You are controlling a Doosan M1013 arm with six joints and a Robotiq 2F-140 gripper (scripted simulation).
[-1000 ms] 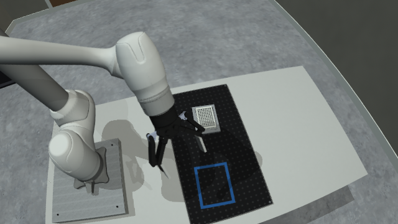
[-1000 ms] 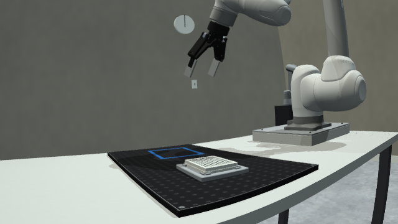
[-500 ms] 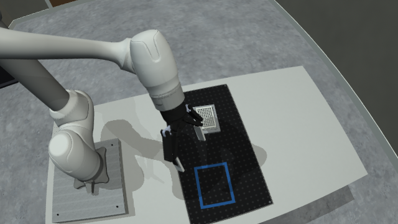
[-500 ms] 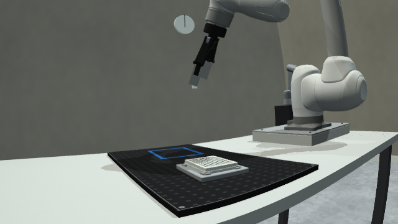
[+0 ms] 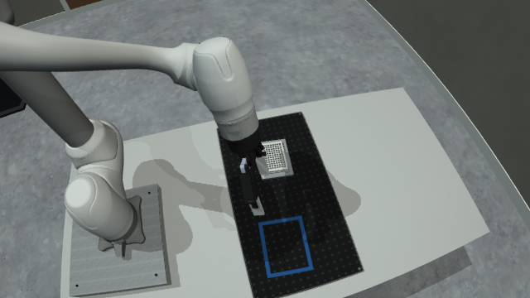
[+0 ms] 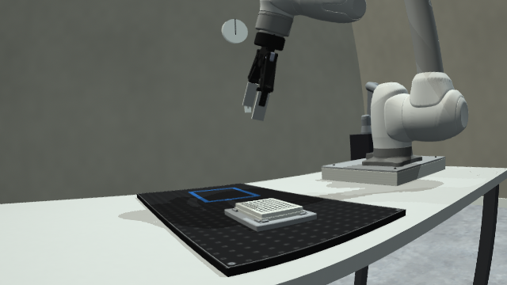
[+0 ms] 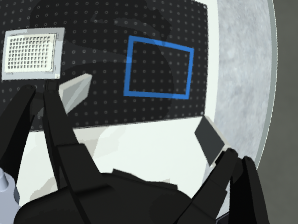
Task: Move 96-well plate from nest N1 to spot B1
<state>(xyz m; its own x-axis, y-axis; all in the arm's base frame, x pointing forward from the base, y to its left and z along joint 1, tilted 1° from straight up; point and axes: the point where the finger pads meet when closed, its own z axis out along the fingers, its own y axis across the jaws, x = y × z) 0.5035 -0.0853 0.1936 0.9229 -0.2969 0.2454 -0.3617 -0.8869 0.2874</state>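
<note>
The white 96-well plate (image 5: 277, 156) sits right way up in the grey plate nest (image 5: 278, 165) on the far part of the black deck (image 5: 290, 199). It also shows in the exterior view (image 6: 268, 207) and at the upper left of the wrist view (image 7: 29, 52). The blue taped outline (image 5: 286, 246) lies empty on the near part of the deck, also in the exterior view (image 6: 223, 194) and the wrist view (image 7: 160, 67). My gripper (image 6: 254, 108) hangs high above the deck, open and empty, tilted, its fingers spread wide (image 7: 143, 115).
The arm's grey base plate (image 5: 120, 244) stands on the white table to the left of the deck. A round wall clock (image 6: 234, 31) hangs behind. The table edge runs close to the deck's front side.
</note>
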